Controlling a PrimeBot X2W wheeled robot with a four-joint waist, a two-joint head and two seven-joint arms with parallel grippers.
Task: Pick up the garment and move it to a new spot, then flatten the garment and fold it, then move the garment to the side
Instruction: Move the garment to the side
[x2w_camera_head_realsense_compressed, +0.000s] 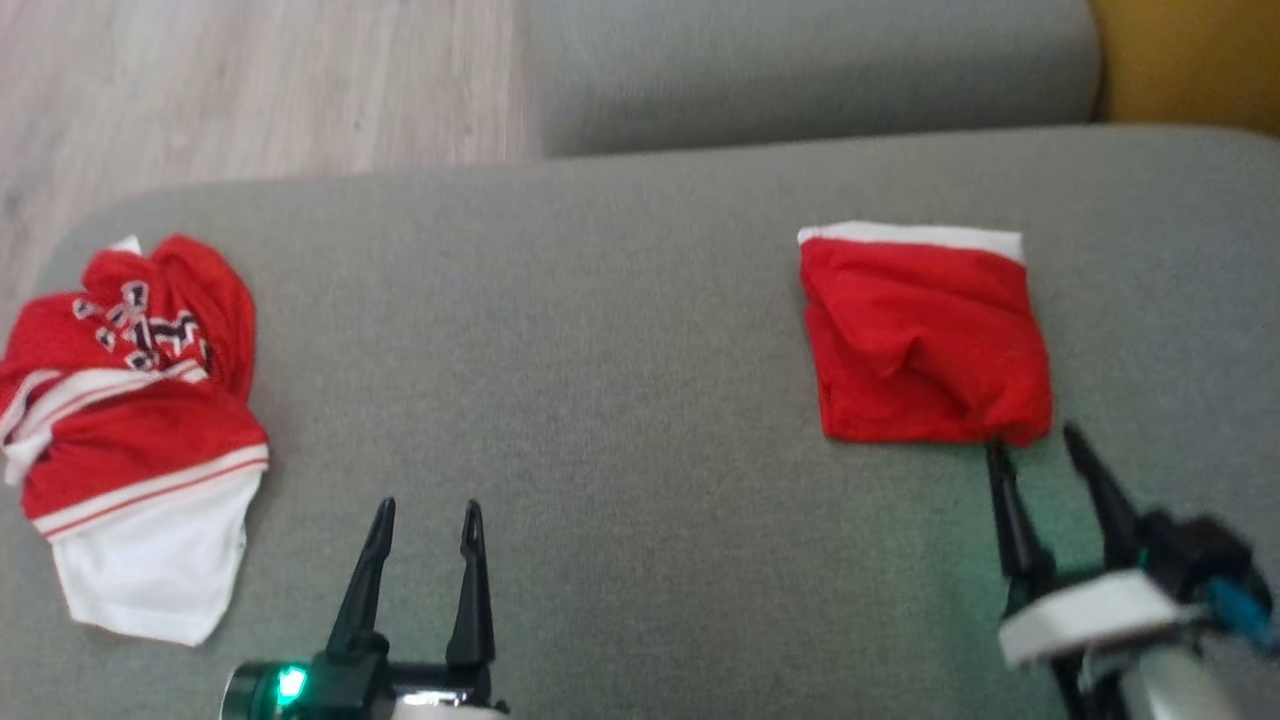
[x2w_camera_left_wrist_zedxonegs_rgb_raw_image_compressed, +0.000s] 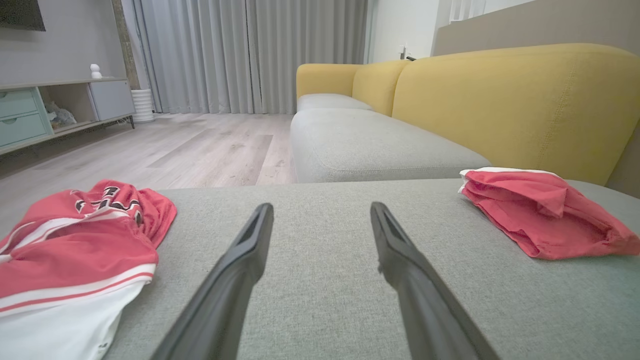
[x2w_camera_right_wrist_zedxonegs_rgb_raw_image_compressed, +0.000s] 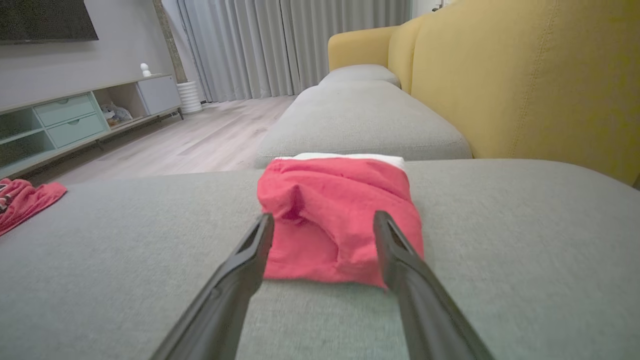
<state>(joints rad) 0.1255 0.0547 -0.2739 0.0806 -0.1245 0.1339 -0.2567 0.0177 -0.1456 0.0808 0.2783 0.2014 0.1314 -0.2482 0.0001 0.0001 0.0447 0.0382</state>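
Lying folded on the grey sofa cushion, the red garment sits at the robot's right. The right gripper is spread wide and empty at its near edge. The left gripper, likewise apart, holds nothing beside a crumpled red-and-white jersey. The wrist views add a yellow backrest, curtains and a low cabinet.

The crumpled jersey is cut by the left edge, lettering too scrunched to read. Lower right, the right gripper is blurred, its base cropped; its fingers mask part of the folded garment.
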